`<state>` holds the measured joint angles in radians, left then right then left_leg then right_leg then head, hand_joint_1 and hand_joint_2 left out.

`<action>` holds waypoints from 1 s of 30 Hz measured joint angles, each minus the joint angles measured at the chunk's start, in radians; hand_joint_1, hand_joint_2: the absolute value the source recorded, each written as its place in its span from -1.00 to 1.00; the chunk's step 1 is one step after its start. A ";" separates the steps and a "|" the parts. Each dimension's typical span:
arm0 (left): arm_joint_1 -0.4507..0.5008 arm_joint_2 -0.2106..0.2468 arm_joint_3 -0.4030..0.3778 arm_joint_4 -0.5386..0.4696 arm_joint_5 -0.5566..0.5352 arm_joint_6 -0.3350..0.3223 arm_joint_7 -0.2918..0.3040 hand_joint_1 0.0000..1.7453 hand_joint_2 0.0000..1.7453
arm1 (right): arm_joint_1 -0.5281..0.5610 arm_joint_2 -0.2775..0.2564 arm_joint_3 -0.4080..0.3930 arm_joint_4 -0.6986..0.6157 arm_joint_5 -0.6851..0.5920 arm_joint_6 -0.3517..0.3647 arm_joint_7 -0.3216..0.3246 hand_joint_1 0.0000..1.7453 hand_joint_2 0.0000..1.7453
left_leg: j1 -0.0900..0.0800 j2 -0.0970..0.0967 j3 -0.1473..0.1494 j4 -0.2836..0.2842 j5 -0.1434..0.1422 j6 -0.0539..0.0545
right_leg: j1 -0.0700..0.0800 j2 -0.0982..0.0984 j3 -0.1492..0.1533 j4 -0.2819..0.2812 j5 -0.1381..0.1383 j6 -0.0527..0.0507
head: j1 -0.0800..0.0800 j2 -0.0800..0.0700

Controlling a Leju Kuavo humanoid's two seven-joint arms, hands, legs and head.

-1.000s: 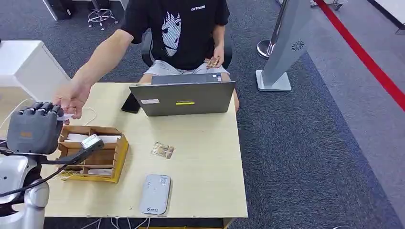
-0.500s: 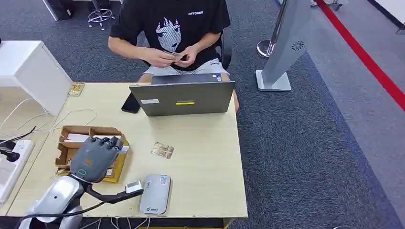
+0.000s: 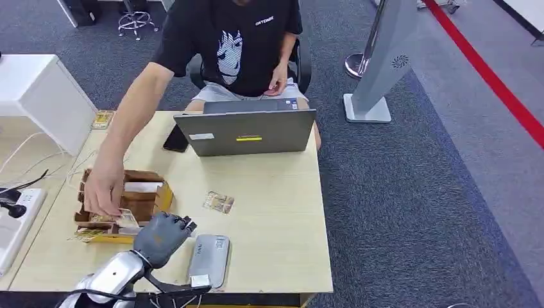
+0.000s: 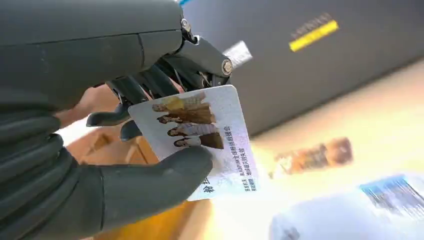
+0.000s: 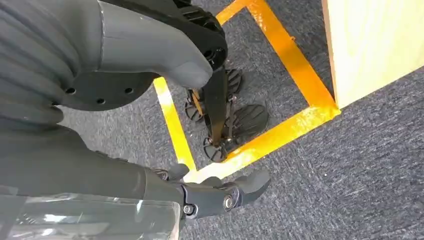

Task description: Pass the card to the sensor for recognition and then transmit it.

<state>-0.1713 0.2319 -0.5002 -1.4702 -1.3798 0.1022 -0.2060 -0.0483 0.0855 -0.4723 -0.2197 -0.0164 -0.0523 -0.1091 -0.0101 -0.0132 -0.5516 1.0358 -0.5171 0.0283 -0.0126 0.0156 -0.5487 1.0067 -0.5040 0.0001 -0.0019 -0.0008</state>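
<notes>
Card [image 4: 200, 137]: white plastic w/ rounded corners, printed figures in brown/gold on upper part, dark text lines below. Pinched in left hand [image 3: 163, 236] betw. thumb [image 4: 150, 182] on printed face and dark fingers [image 4: 145, 90] behind; card tilted, approx. half its area projects clear of the hand. Left hand sits over near-left part of table [image 3: 282, 212], just left of grey sensor pad [image 3: 209, 260], between pad and cardboard organiser box [image 3: 151, 199]. Contact betw. card and pad: cannot tell.

Right hand [image 5: 150, 140]: hangs beside table above grey carpet w/ yellow floor tape [image 5: 290, 55]; fingers open and extended, nothing held.

Edges/clearance: pad lies close to near table edge. Loose card [image 3: 219, 202] lies on table just beyond pad, apart from it. Open tabletop right of pad up to right edge. Far side bounded by laptop [image 3: 247, 131], dark phone [image 3: 174, 138] at its left. Person's hand [image 3: 104, 192] reaches into organiser box, near left hand.
</notes>
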 joint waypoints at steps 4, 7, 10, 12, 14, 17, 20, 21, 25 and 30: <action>-0.008 -0.005 -0.034 0.024 0.000 0.006 0.005 1.00 1.00 | 0.000 0.000 -0.003 0.000 0.008 0.001 0.000 -1.00 1.00 | 0.000 0.000 0.000 0.000 0.000 0.000 | 0.000 0.000 0.000 0.000 0.000 0.000 | 0.000 0.000; -0.012 -0.010 -0.047 0.031 0.000 0.006 0.007 1.00 1.00 | 0.000 0.000 -0.003 0.000 0.013 0.001 0.000 -1.00 1.00 | 0.000 0.000 0.000 0.000 0.000 0.000 | 0.000 0.000 0.000 0.000 0.000 0.000 | 0.000 0.000; -0.015 -0.010 -0.063 0.031 -0.002 0.010 0.010 1.00 1.00 | 0.000 0.000 -0.008 0.000 0.016 0.001 0.000 -1.00 1.00 | 0.000 0.000 0.000 0.000 0.000 0.000 | 0.000 0.000 0.000 0.000 0.000 0.000 | 0.000 0.000; -0.015 -0.010 -0.063 0.031 -0.019 0.033 0.032 1.00 1.00 | 0.000 0.000 -0.013 0.000 0.020 0.001 0.000 -1.00 1.00 | 0.000 0.000 0.000 0.000 0.000 0.000 | 0.000 0.000 0.000 0.000 0.000 0.000 | 0.000 0.000; -0.016 -0.011 -0.064 0.025 -0.029 0.060 0.052 1.00 1.00 | 0.000 0.001 -0.022 0.000 0.025 0.000 0.000 -1.00 1.00 | 0.000 0.000 0.000 0.000 0.000 0.000 | 0.000 0.000 0.000 0.000 0.000 0.000 | 0.000 0.000; -0.019 -0.016 -0.063 -0.014 -0.039 0.076 0.076 1.00 1.00 | 0.001 0.002 -0.028 0.000 0.037 0.000 0.000 -1.00 1.00 | 0.000 0.000 0.000 0.000 0.000 0.000 | 0.000 0.000 0.000 0.000 0.000 0.000 | 0.000 0.000; -0.032 -0.026 -0.050 -0.058 -0.047 0.074 0.090 1.00 1.00 | 0.001 0.002 -0.034 0.000 0.053 0.004 0.001 -1.00 1.00 | 0.000 0.000 0.000 0.000 0.000 0.000 | 0.000 0.000 0.000 0.000 0.000 0.000 | 0.000 0.000; -0.042 -0.029 -0.038 -0.071 -0.050 0.072 0.093 1.00 1.00 | 0.001 0.002 -0.035 0.000 0.060 0.008 0.002 -1.00 1.00 | 0.000 0.000 0.000 0.000 0.000 0.000 | 0.000 0.000 0.000 0.000 0.000 0.000 | 0.000 0.000; -0.081 -0.034 0.016 -0.096 -0.051 0.068 0.096 1.00 1.00 | 0.001 0.002 -0.041 0.000 0.079 0.017 0.001 -1.00 1.00 | 0.000 0.000 0.000 0.000 0.000 0.000 | 0.000 0.000 0.001 0.000 0.000 0.000 | 0.000 0.000; -0.125 -0.030 0.090 -0.096 -0.052 0.063 0.090 1.00 1.00 | 0.001 0.002 -0.043 0.000 0.098 0.018 0.000 -1.00 1.00 | 0.000 0.000 0.000 0.000 0.000 0.000 | 0.000 0.000 0.000 0.000 0.000 0.000 | 0.000 0.000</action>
<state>-0.2966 0.2022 -0.4104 -1.5663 -1.4317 0.1652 -0.1156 -0.0476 0.0877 -0.5154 -0.2197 0.0817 -0.0347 -0.1087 -0.0097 -0.0134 -0.5515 1.0359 -0.5167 0.0285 -0.0125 0.0154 -0.5483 1.0072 -0.5037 0.0001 -0.0023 -0.0008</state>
